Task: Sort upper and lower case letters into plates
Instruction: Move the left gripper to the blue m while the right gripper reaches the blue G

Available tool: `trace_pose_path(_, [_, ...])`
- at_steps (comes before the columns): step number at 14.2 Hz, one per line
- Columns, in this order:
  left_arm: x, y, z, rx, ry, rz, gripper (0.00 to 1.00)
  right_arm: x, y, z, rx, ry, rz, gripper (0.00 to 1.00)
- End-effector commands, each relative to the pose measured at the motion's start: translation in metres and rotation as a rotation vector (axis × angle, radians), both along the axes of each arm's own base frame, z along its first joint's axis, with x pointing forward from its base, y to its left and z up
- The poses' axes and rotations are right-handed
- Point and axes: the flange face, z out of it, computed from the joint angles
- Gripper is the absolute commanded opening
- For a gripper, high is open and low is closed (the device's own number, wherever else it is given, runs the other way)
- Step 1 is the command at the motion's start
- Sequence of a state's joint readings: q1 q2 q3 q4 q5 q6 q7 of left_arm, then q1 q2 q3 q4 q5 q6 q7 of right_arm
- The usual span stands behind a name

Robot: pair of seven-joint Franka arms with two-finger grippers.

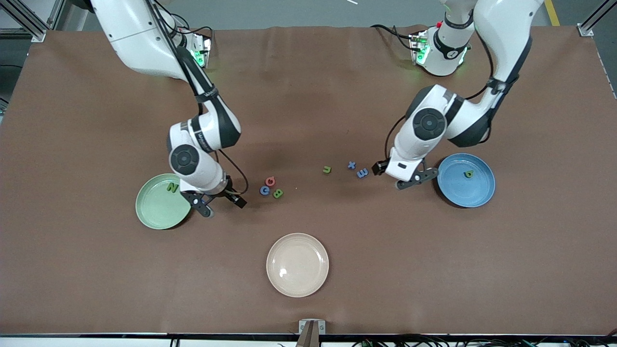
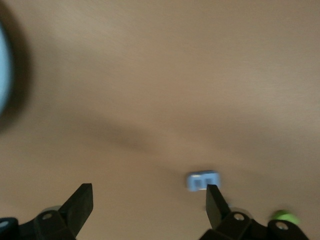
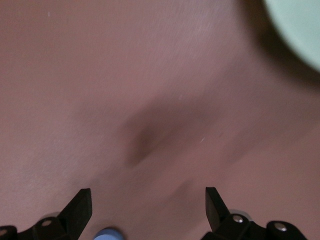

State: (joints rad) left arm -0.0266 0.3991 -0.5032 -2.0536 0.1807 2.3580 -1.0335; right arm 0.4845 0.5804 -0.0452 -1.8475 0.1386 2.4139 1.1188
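**Both hands empty, six letters still loose**

The right hand [image 1: 219, 202] hangs fingers apart, holding nothing, over bare tabletop [image 1: 96, 270] beside the green plate [image 1: 156, 212], which holds a green N [image 1: 172, 187]. A red G [image 1: 270, 181], blue letter [image 1: 264, 190] and green B [image 1: 278, 193] cluster just beside it, toward the middle.

The left hand [image 1: 402, 176] is also spread and empty, between the blue plate [image 1: 475, 193], holding one green letter [image 1: 468, 174], and a blue E [image 1: 362, 172]. A blue t [image 1: 351, 165] and green u [image 1: 327, 169] lie near the E. A beige plate [image 1: 297, 284] sits empty, nearest the camera.

Risks, as I judge them: the clustered three nearly touch, so closing on one may knock its neighbours; tiny letters could slip; case may be misread.

The left wrist view shows the E [image 2: 203, 180] right by a fingertip [image 2: 214, 200], closeness the front view also shows. Only the front view shows both plates' contents.
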Motion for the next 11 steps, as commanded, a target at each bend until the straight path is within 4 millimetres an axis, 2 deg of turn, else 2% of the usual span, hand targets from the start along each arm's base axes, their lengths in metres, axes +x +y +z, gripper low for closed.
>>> trace_pose_path(1, [0.001,-0.028,-0.018,-0.043,-0.011,0.063,0.99,-0.001,0.033,-0.015,-0.009,-0.019,-0.066,1.00])
trace_pose_path(3, [-0.006,-0.044,-0.035,-0.044,-0.004,0.058,0.99,0.000,0.036,-0.019,0.000,-0.041,-0.086,1.00])
trace_pose_path(7, [-0.011,-0.050,-0.064,0.006,-0.014,0.051,0.98,-0.011,0.054,-0.021,-0.002,-0.035,-0.110,0.99])
trace_pose_path(9, [-0.011,-0.051,-0.070,0.003,-0.030,0.054,0.98,-0.015,0.061,-0.019,-0.003,-0.031,-0.119,0.96])
trace_pose_path(11, [-0.012,-0.053,-0.074,-0.003,-0.027,0.054,0.93,-0.026,0.076,-0.020,-0.008,-0.028,-0.111,0.92])
